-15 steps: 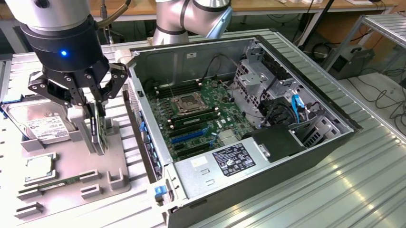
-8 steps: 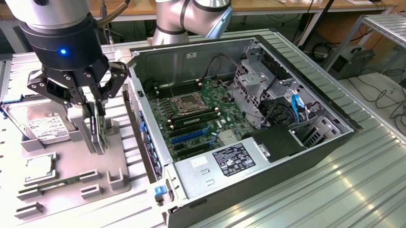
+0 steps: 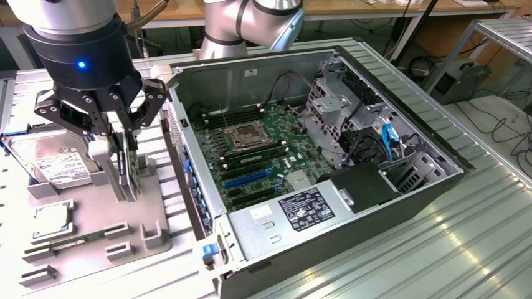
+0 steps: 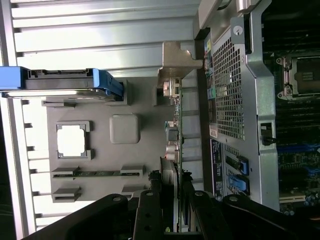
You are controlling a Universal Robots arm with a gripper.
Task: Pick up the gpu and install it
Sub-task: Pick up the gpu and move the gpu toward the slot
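One gpu (image 3: 126,174) is standing on edge in the slotted grey fixture (image 3: 158,218) just beside the open computer case (image 3: 432,180), its lower edge sitting at the slot; whether it is already clear of the slot I cannot tell. Around its upper part the gripper (image 3: 121,140) is pinching the card's two flat faces, its jaws standing about half closed and pressing against the board. As I judge it, a grip this narrow on a thin card is risking a tilt. A crooked lift could be jamming the card against the slot walls, or the pale bracket end could be catching on the case wall nearby. The hard drive (image 3: 50,159) beside it is carrying a white label, and a black label (image 3: 306,208) is lying inside the case; the print on both is too small to read.
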